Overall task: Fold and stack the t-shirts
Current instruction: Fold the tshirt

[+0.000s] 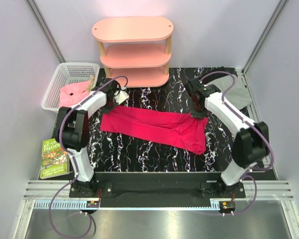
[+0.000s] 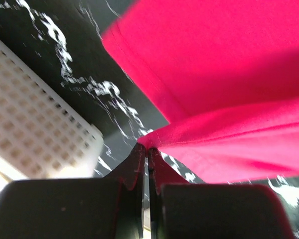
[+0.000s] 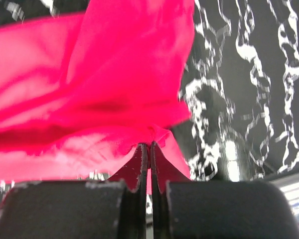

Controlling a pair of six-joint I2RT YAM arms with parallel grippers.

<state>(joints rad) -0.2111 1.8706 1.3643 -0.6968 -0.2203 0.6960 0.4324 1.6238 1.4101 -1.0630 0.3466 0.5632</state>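
On the marbled tabletop (image 1: 134, 152), the red t-shirt (image 1: 157, 128) lay stretched between both arms. The wrist views confirmed the grasps: left gripper (image 2: 145, 148) and right gripper (image 3: 145, 145) each pinched its edge.

The red t-shirt (image 1: 154, 127) is soft matt cloth, as is the grey t-shirt (image 1: 241, 93) at far right. The desk (image 1: 139, 154) is smooth, black, marble-veined and faintly glossy. The basket (image 1: 77, 65) at far left is white latticed plastic; the shelf (image 1: 133, 29) is smooth matt pink
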